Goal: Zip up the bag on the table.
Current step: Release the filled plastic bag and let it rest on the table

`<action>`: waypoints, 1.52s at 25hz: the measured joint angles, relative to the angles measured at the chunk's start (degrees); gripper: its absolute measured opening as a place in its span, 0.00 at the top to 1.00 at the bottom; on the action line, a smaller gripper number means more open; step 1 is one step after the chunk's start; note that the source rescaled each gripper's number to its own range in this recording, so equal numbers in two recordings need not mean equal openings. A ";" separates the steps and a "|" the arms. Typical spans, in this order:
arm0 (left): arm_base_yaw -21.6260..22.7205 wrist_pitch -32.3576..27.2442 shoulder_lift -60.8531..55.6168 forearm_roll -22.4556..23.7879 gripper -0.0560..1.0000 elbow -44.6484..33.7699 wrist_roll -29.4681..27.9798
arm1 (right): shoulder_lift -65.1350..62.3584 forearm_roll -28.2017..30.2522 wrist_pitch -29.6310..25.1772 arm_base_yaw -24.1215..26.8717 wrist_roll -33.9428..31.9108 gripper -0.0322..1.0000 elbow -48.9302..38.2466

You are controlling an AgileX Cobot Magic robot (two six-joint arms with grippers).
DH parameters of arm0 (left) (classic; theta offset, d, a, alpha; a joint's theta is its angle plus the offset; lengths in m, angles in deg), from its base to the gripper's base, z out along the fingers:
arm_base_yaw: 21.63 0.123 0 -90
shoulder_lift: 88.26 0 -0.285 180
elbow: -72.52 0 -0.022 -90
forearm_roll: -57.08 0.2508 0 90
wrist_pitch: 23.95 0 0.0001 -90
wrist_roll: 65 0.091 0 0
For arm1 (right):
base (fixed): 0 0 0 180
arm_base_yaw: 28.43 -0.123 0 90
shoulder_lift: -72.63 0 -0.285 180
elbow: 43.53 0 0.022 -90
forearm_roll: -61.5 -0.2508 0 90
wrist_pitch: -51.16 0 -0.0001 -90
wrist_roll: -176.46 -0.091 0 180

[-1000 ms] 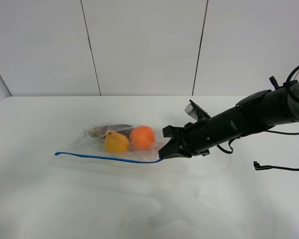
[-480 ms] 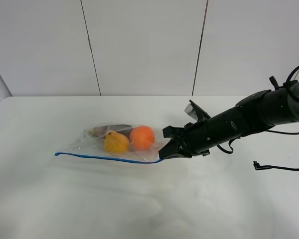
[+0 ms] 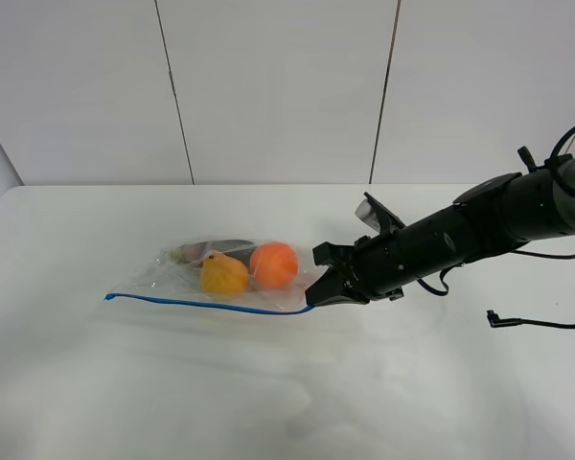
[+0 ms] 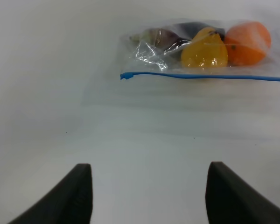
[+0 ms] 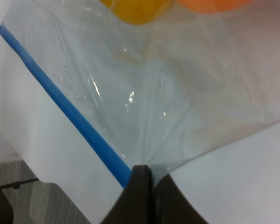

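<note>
The clear crinkly bag (image 3: 225,276) lies on the white table (image 3: 268,393), with an orange fruit (image 3: 273,264), a yellow fruit (image 3: 222,274) and a dark item inside. Its blue seal strip (image 3: 201,304) runs along the near edge. My right gripper (image 3: 313,303) is shut on the bag's right corner, pinching the plastic at the end of the strip (image 5: 65,105); the right gripper (image 5: 142,175) shows its fingers pressed together. My left gripper (image 4: 147,186) is open, hovering over bare table short of the bag (image 4: 200,51), and is not seen in the exterior view.
A black cable with a plug (image 3: 503,320) lies on the table at the right. A panelled white wall (image 3: 268,86) stands behind the table.
</note>
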 joint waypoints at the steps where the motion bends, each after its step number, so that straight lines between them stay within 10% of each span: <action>1: 0.00 0.00 0.00 0.00 0.26 0.00 0.00 | 0.00 0.08 0.03 0.00 0.00 0.97 0.00; 38: 0.00 0.00 0.00 0.00 0.26 0.00 0.00 | 0.00 0.63 0.28 0.00 0.00 0.97 0.00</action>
